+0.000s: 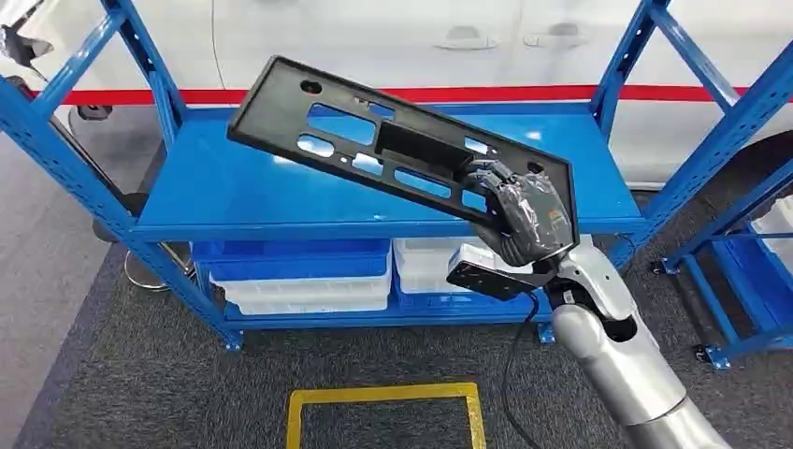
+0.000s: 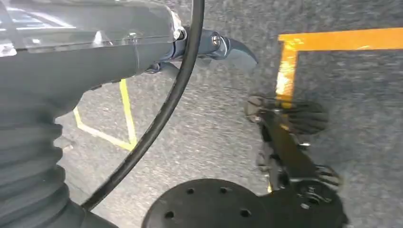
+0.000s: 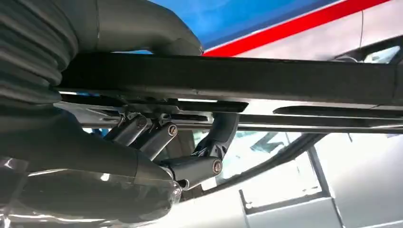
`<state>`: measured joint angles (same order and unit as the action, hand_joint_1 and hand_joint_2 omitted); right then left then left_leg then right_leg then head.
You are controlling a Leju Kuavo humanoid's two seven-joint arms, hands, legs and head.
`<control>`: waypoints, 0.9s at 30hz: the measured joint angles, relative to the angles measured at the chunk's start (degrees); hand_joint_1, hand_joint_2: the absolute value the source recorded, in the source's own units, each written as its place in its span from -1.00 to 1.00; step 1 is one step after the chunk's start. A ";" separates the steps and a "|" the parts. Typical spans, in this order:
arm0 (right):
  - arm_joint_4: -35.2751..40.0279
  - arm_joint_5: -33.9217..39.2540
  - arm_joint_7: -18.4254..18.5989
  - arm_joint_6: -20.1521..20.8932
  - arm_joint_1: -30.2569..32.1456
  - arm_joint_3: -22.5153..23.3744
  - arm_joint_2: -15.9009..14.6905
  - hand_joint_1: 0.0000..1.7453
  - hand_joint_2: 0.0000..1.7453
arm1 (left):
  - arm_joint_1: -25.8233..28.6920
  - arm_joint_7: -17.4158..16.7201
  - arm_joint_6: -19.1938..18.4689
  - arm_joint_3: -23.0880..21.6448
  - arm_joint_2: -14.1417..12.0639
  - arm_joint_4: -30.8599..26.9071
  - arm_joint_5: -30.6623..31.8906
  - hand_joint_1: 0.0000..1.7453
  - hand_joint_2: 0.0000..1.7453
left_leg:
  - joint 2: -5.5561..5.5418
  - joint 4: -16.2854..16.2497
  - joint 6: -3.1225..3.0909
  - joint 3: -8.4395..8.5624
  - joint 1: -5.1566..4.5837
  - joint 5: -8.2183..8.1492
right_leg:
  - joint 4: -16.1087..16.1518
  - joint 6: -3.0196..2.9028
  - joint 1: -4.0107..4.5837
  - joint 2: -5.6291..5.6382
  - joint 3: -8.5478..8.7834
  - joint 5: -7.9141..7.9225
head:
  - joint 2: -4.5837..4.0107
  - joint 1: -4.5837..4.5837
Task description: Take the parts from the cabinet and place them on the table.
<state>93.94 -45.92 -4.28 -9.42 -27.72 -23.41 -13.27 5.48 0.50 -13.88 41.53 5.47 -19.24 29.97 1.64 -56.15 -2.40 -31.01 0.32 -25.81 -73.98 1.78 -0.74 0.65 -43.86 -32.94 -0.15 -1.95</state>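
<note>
Head view shows the robot's right hand [image 1: 524, 220] gripping one end of a long black part [image 1: 393, 140] with holes cut in it. The part is lifted up in the air, tilted, above the top shelf [image 1: 234, 187] of the blue cabinet [image 1: 93, 201], and it does not look like it touches the shelf. Most of the part sticks out far from the hand, so it could tip or swing. To do this step well, the robot should probably keep its grip tight, lift the part free of the blue posts, and turn slowly so the far end does not bump the frame. Right wrist view is close up and shows what the head view hides: dark fingers [image 3: 157, 137] curl under the part's [image 3: 228, 78] edge while the thumb presses from the other side. Head view gives the whole picture instead, with white and blue bins [image 1: 299, 276] on the lower shelf and a yellow square [image 1: 383, 398] marked on the floor. Left wrist view looks down at the grey carpet and yellow floor lines [image 2: 332, 40]; the left hand [image 2: 214, 45] hangs there holding nothing, and whether its fingers are spread or curled is hard to tell.
</note>
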 joint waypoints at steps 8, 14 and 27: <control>0.17 0.18 -0.02 0.13 -0.05 0.70 0.11 1.00 1.00 | 1.33 -1.79 -1.53 1.20 1.38 -4.02 0.24 -1.00 1.00 | -0.11 -2.76 1.77 -5.47 -0.15 3.06 | 15.53 -1.00 0.19 0.17 13.28 3.60 | 0.00 -0.02; 0.15 0.26 -0.02 0.18 -0.04 0.77 -0.24 1.00 1.00 | 2.29 -2.41 -1.92 1.44 1.70 -5.40 0.41 -1.00 1.00 | -0.90 -14.81 3.34 -9.54 0.36 -7.38 | 15.51 -3.37 0.03 -0.40 10.45 6.39 | 0.00 -0.02; 0.07 1.25 0.00 0.63 -0.33 0.92 -0.11 1.00 1.00 | 4.28 -6.38 -6.60 4.68 4.63 -14.43 3.15 -1.00 1.00 | -0.47 0.35 0.29 1.91 0.02 -0.99 | 14.21 -0.69 0.39 -0.24 4.82 8.25 | 0.00 0.00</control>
<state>94.01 -44.67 -4.28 -8.79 -28.05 -22.49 -13.38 9.76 -5.88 -20.48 46.21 10.10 -33.66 33.11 1.17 -55.80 -2.11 -29.10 0.34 -26.80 -59.77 1.08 -0.36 0.41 -39.04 -24.70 -0.15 -1.95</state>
